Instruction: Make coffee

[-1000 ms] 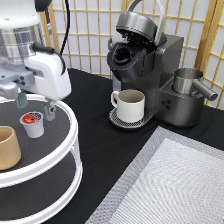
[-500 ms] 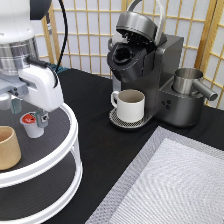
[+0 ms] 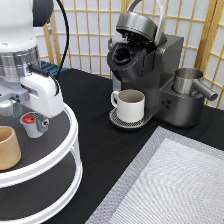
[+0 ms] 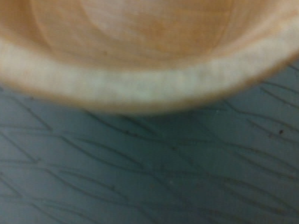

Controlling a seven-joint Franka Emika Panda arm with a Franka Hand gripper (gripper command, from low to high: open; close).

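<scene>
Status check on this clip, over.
Claw down around coffee pod on turntable top tier, fingers open. Tan cup beside. Mug under open brewer.

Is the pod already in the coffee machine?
No, the pod sits on the round stand's top tier, right under the gripper, while the machine stands open-lidded at the exterior view's right.

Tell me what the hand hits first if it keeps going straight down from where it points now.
Most likely the coffee pod, which sits directly under the hand on the top shelf of the round stand. The tan cup stands just beside; depth is hard to judge.
</scene>
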